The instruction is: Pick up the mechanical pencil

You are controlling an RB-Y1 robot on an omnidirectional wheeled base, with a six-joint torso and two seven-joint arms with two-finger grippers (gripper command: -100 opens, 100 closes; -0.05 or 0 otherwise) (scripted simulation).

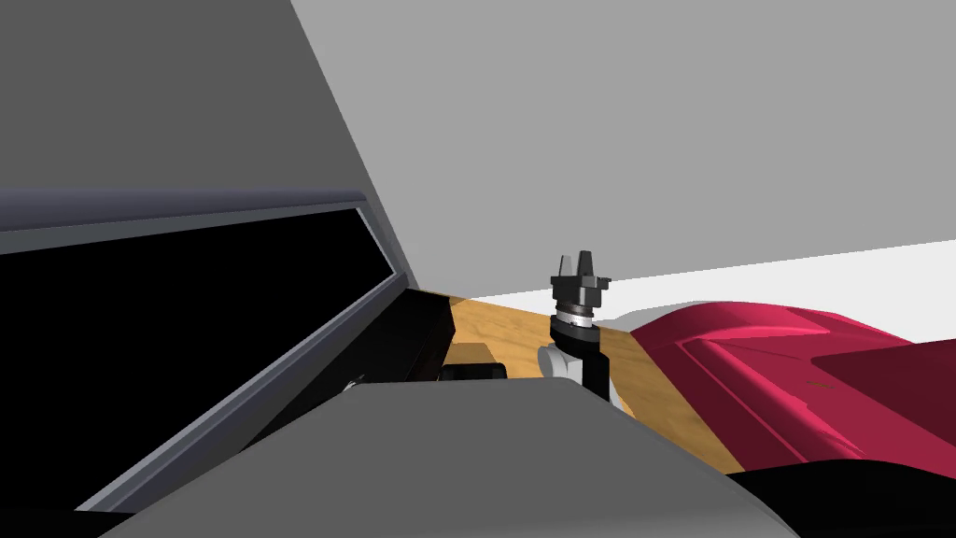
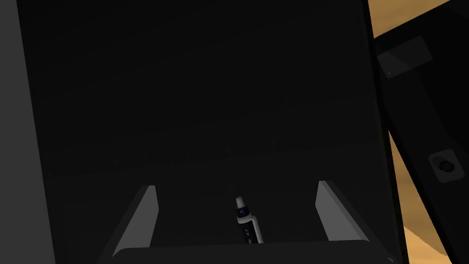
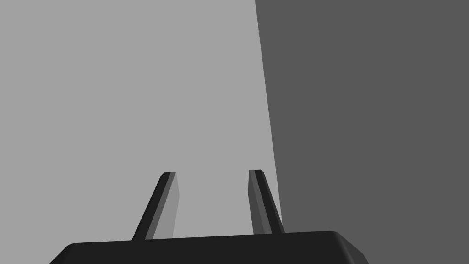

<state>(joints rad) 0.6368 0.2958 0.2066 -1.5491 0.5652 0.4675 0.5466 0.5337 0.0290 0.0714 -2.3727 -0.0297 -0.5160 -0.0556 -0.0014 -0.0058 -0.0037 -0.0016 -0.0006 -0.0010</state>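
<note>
The left gripper (image 2: 236,184) hangs close over a flat black surface (image 2: 206,101), its two light grey blade fingers (image 2: 137,215) spread wide and released, clasping nothing; the mechanical pencil (image 2: 248,224), a short white barrel with a black band and a small blue mark, lies on that black surface between the two fingers, nearer the gripper's dark body than the fingertips, and touches neither blade. Beside the black surface a second black panel (image 2: 426,114) carries a small round fitting (image 2: 443,165); tan wooden floor (image 2: 412,13) shows past the edges of both.

The right gripper (image 1: 577,257) stands upright well apart from the black surface, over the wooden floor, pointing at a plain grey wall; its fingers (image 3: 167,201) are parted by a narrower gap and hold nothing. Farther from the black surface than that gripper sits a crimson, rounded, cushioned shape (image 1: 766,374); what piece of furniture it is I cannot tell.
</note>
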